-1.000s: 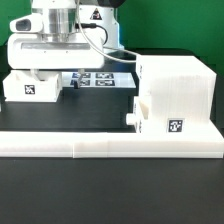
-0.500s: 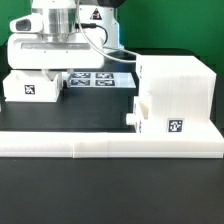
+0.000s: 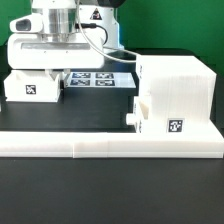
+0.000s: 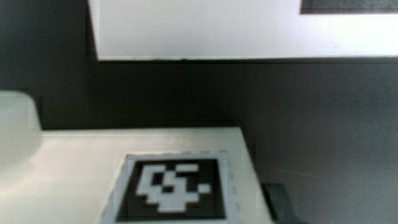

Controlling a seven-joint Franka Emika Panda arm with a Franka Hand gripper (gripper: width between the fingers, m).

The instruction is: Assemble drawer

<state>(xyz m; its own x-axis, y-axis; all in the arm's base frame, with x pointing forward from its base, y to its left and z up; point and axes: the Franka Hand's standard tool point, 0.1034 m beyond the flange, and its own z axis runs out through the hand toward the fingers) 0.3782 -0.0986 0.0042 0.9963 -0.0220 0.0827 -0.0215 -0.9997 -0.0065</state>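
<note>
The drawer's tall white housing stands at the exterior view's right. One tray sits partly in it, with its knob facing left and a tag facing front. A second white tagged tray lies at the exterior view's left. My gripper is lowered right at this tray, and the tray's wall hides the fingertips. The wrist view shows the tray's tagged white surface very close, with one dark finger beside its edge. The jaws have closed on the tray's wall.
The marker board lies flat between the left tray and the housing. The long low white L-shaped border wall runs along the front. Black table lies before it. A pale cable hangs near the arm.
</note>
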